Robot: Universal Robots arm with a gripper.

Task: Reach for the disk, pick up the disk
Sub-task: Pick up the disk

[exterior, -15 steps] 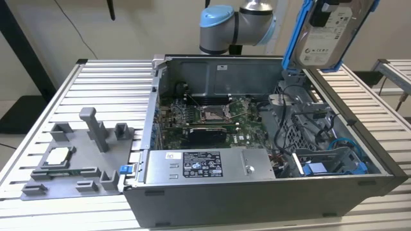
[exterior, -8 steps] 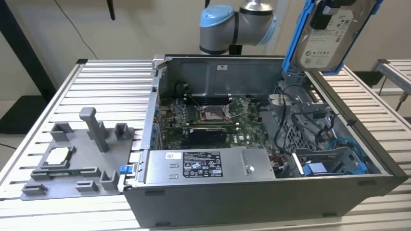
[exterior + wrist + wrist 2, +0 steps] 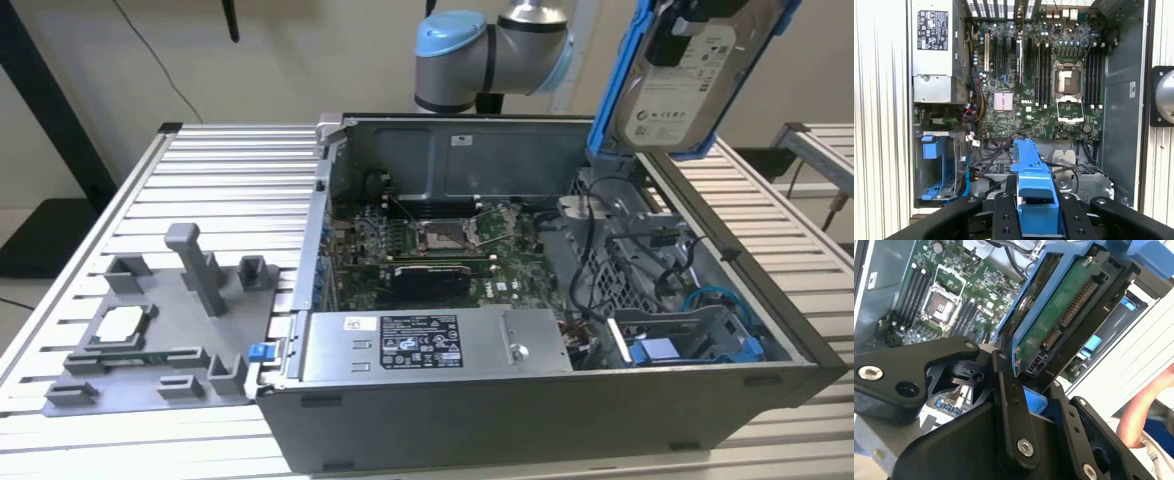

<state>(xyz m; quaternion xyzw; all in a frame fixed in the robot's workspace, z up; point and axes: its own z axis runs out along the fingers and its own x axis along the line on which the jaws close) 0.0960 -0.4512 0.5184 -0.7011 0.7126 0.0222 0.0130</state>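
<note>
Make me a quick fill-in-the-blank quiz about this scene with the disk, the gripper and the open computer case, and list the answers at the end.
1. The gripper is shut on the ____.
2. The disk has a frame coloured ____.
3. In the exterior view, the disk is held ____ the open computer case, not resting inside it.
4. On the grey fixture at the exterior view's left lies a small square silver ____.

Answers: disk; blue; above; chip

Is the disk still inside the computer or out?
Out. The end effector grips the disk, lifted above the open computer case.
</note>
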